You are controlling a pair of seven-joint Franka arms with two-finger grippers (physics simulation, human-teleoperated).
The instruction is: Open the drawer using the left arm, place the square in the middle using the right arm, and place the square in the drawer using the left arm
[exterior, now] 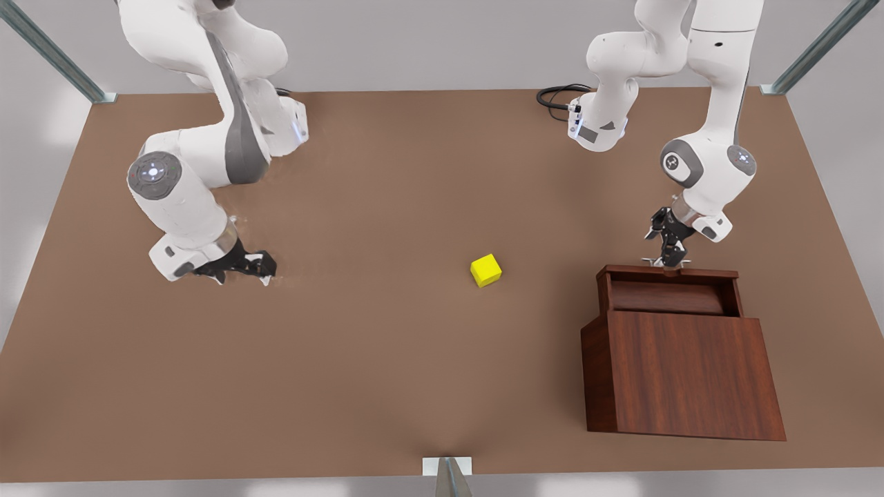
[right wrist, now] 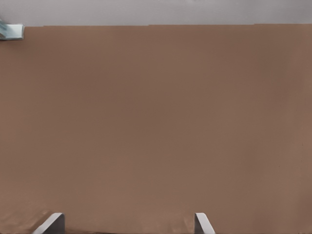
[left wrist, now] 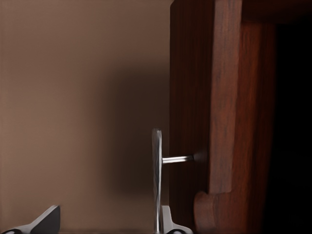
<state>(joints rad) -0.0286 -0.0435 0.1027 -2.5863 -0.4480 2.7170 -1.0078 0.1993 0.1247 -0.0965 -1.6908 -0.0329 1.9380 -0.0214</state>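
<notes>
Brown tabletop, square apart; drawer seemingly ajar

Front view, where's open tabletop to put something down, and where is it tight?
The widest bare stretch of table runs along the near edge, between the right end effector and the cabinet. Another lies behind the yellow square, between the arm bases. It is crowded at the drawer, where the left end effector sits at the silver handle.

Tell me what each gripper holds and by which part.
Neither holds anything. The left gripper is open beside the drawer handle; the right gripper is open over bare table. The yellow cube lies free.
</notes>
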